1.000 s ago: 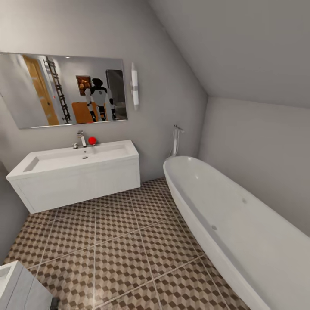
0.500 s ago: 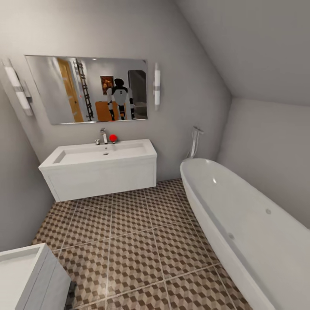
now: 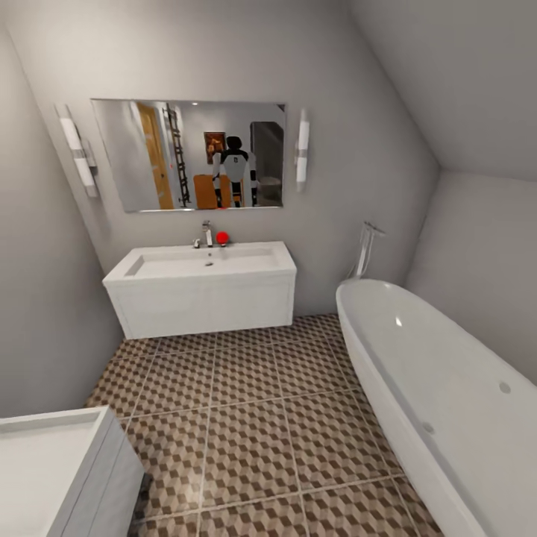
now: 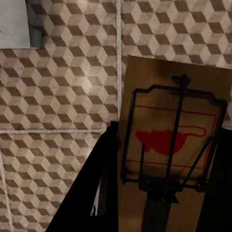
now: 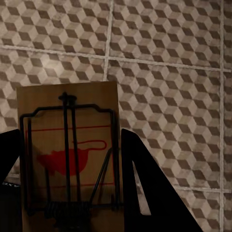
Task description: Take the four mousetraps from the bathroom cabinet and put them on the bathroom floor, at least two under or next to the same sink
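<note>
Left wrist view: mousetrap [image 4: 171,145] lengthwise between claw [image 4: 159,193] fingers

Tan mousetrap [image 4: 169,145] – red mark, dark wire – over brown-beige-grey cube-patterned bathroom floor [image 4: 63,87].

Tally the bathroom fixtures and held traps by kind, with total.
Mousetraps: 2, left pincer's, right pincer's
Sinks: 2
Bathtub: 1
Mirror: 1
Wall lights: 2
Total: 8
</note>
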Robot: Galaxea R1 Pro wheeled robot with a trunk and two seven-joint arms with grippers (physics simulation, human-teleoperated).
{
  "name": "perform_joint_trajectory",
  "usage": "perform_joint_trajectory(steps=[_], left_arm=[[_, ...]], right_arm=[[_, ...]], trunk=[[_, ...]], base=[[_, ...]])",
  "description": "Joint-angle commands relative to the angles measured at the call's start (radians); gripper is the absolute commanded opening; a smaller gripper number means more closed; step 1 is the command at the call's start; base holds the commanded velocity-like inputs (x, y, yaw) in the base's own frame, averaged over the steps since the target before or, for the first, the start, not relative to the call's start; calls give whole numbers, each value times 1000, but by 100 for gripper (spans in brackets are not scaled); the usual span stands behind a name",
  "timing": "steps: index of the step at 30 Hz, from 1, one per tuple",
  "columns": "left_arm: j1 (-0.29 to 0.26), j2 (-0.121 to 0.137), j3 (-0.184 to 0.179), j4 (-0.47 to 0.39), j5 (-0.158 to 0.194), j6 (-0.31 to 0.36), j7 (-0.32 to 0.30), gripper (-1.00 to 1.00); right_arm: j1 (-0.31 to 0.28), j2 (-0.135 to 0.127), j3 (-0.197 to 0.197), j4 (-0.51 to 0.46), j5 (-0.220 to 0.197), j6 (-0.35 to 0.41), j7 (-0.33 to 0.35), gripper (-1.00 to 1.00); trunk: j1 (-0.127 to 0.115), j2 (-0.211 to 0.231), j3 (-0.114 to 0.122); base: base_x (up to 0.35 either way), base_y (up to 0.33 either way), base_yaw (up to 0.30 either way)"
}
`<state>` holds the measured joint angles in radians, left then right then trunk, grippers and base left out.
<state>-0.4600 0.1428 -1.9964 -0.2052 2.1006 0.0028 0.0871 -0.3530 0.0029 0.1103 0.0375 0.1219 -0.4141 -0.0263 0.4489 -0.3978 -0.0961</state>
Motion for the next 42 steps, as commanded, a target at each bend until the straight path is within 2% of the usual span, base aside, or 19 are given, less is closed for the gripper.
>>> perform_joint_trajectory(steps=[1, 42], left_arm=[[-2, 2, -2, -3, -2, 0, 11, -100], [-2, 2, -2, -3, -2, 0, 11, -100]], right_arm=[[-2, 0, 8, 4, -4, -6, 0, -100], [-3, 0, 8, 4, -3, -6, 0, -100]], trunk=[[1, -2, -2], [1, -2, -2]], base=[[278, 0, 23], [336, 0, 1]])
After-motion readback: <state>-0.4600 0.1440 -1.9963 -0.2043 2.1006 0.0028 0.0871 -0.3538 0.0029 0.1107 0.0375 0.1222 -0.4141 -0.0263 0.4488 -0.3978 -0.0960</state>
